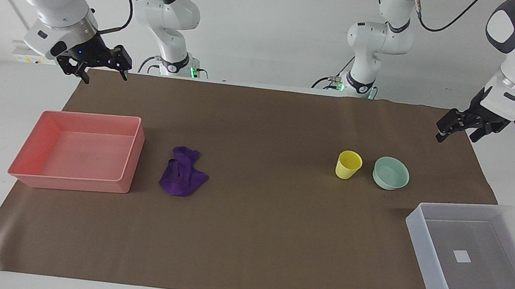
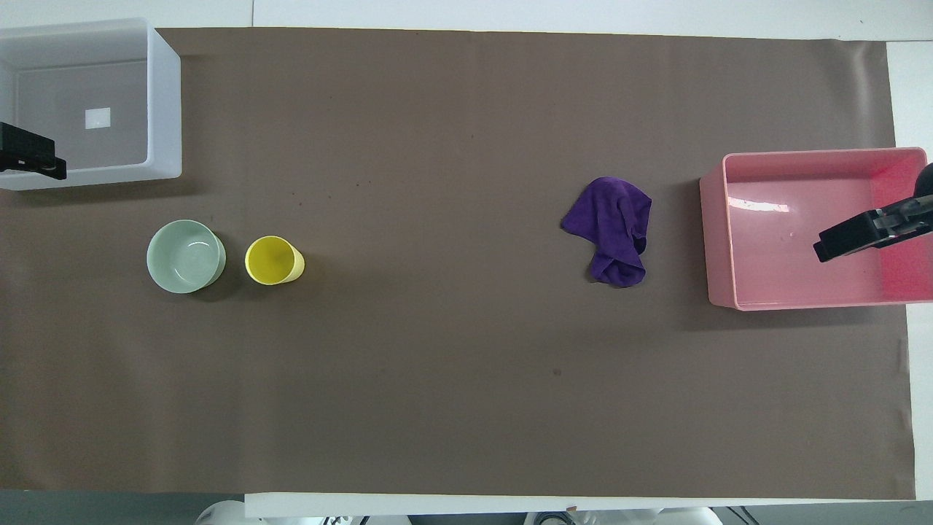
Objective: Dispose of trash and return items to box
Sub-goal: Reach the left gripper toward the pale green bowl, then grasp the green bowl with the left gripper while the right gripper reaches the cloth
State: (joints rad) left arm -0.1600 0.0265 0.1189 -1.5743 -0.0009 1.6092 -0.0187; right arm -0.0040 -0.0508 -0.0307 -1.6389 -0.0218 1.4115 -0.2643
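Two arms hang raised at the two ends of the surface (image 1: 244,267), both with their jaws spread open and holding nothing. The left gripper (image 1: 458,127) is up near the clear box's side toward the robots, at the left arm's end. The right gripper (image 1: 102,68) is up over the mat's edge at the right arm's end.

Take the yellow cup (image 1: 348,164) as the landmark. It stands upright, mouth up, with bare mat all round it. The green bowl (image 1: 391,173) sits just beside the cup toward the left arm's end, apart from it, also mouth up. The clear box (image 1: 436,268) lies farther from the robots than the cup and further toward the left arm's end; it is open at the top, with a white label (image 1: 461,255) on its floor, and its outer end runs off the mat's edge. Its long axis runs roughly along the surface, slightly skewed.

The purple rag (image 1: 182,178) lies crumpled well apart from the cup toward the right arm's end, with a wide bare stretch of mat between them. Its long axis runs roughly toward and away from the robots, with the broader bunched part farther from them. The pink tray (image 1: 30,163) sits just past the rag from the cup, a narrow gap between them, its long side running along the surface.
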